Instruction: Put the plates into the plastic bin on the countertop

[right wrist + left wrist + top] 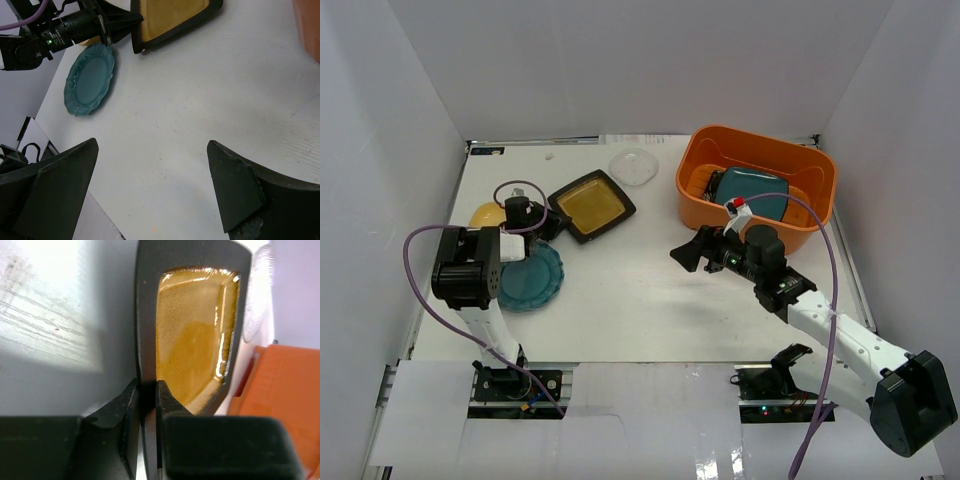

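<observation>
On my overhead view, the left gripper [550, 220] sits in the left middle of the frame, at the near left corner of the black plate [590, 205]. The left wrist camera shows it best: the black plate [195, 340] fills the centre of the frame, and its dark rim runs down between the two fingers [127, 407]. They are pressed onto that rim from either side, so I read this as a pinch on the plate's edge.

The right gripper [692, 250] is at centre right, over bare countertop [640, 300] and just in front of the bin [757, 150]. In its own camera the fingers [55, 195] stand spread wide at the lower corners, with nothing between them.

The teal round plate [530, 277] lies flat in the lower left, beside the left arm. It shows again in the upper left of the right wrist view [90, 80]. The yellow plate [485, 213] peeks out at far left, partly hidden behind the left gripper. The bin is at upper right, and a teal square plate [752, 193] lies inside it. A clear dish [634, 166] rests at top centre, between the black plate and the bin.
</observation>
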Robot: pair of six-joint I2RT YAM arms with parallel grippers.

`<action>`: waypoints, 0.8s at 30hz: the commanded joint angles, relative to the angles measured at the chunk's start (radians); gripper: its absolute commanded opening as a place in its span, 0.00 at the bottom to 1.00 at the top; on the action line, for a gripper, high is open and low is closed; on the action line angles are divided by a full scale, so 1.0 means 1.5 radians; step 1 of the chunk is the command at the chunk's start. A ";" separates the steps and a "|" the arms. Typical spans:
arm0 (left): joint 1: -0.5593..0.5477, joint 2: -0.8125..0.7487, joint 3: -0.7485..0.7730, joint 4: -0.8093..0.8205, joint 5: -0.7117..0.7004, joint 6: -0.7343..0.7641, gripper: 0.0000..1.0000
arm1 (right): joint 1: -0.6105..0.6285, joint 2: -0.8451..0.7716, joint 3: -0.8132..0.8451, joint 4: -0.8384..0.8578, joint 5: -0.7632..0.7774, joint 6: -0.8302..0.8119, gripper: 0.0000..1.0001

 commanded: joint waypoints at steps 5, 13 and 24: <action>0.002 -0.115 -0.088 0.052 -0.059 0.004 0.00 | 0.007 -0.015 0.053 0.006 0.023 -0.026 0.95; 0.002 -0.283 -0.156 0.079 -0.002 -0.018 0.00 | 0.007 -0.034 0.051 -0.004 0.013 -0.014 0.98; 0.002 -0.503 -0.218 0.081 0.199 -0.086 0.00 | 0.007 0.065 0.069 0.046 -0.085 0.026 0.90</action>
